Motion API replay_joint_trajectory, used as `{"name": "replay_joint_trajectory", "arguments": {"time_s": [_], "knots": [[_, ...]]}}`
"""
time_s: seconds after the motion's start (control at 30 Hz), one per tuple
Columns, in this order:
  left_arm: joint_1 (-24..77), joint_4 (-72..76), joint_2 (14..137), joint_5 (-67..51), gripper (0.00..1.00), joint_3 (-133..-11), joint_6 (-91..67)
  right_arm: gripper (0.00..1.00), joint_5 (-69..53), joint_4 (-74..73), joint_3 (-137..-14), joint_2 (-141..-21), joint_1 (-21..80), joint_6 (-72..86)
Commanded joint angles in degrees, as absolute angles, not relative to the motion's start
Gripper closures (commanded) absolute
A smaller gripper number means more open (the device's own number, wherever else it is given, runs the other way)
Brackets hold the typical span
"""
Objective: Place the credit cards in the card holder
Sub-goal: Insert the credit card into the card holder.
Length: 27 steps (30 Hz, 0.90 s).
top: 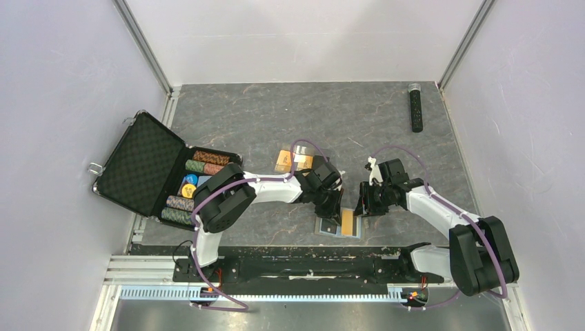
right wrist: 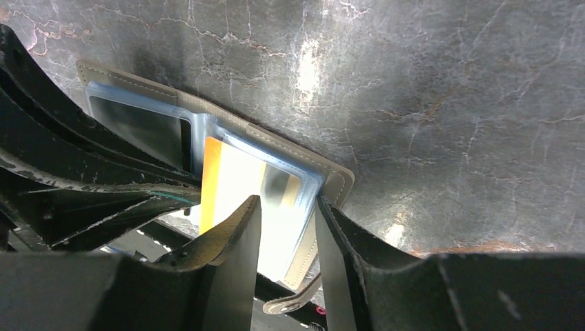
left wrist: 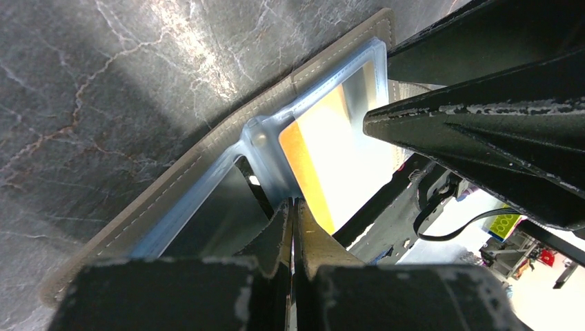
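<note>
The card holder (top: 330, 228) lies open and flat on the table near the front edge, taupe outside with light blue clear pockets (left wrist: 207, 148) (right wrist: 338, 181). One orange-gold credit card (top: 348, 222) (left wrist: 324, 152) (right wrist: 221, 179) sits partly inside its right pocket. My left gripper (top: 336, 207) (left wrist: 294, 203) is shut, its tips resting at the holder's middle fold beside the card. My right gripper (top: 360, 207) (right wrist: 288, 201) is open, its jaws straddling the right pocket's end over the card. More credit cards (top: 283, 161) lie on the table behind the left arm.
A big black poker-chip case (top: 148, 165) stands open at the left with chips in it. A small clear box (top: 303, 161) lies next to the loose cards. A black stick-shaped object (top: 416, 107) lies at the back right. The table's front edge is just below the holder.
</note>
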<state>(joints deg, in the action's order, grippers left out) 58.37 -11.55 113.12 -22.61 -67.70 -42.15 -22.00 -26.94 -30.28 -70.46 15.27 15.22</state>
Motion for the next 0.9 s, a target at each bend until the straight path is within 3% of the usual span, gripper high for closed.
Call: {"name": "replay_joint_trajectory", "arguments": {"time_s": [0.0, 0.2, 0.53, 0.67, 0.87], "knots": [[59.2, -12.5, 115.0, -21.4, 0.98, -69.3, -41.9, 0.63, -23.5, -24.7, -28.7, -71.1, 15.4, 15.1], [59.4, -12.9, 115.3, -21.5, 0.98, -69.7, -41.8, 0.68, -31.7, -20.8, -26.9, -69.8, 15.4, 19.1], [59.6, -13.5, 115.8, -21.3, 0.98, -70.2, -41.3, 0.89, -36.1, -23.0, -29.6, -66.7, 15.4, 19.5], [59.5, -14.5, 115.5, -20.9, 0.98, -71.0, -40.9, 0.9, -38.0, -23.7, -30.0, -66.3, 15.4, 19.2], [59.4, -17.1, 114.0, -19.4, 0.93, -73.1, -39.4, 0.8, -40.8, -23.5, -29.2, -67.3, 15.5, 18.8]]}}
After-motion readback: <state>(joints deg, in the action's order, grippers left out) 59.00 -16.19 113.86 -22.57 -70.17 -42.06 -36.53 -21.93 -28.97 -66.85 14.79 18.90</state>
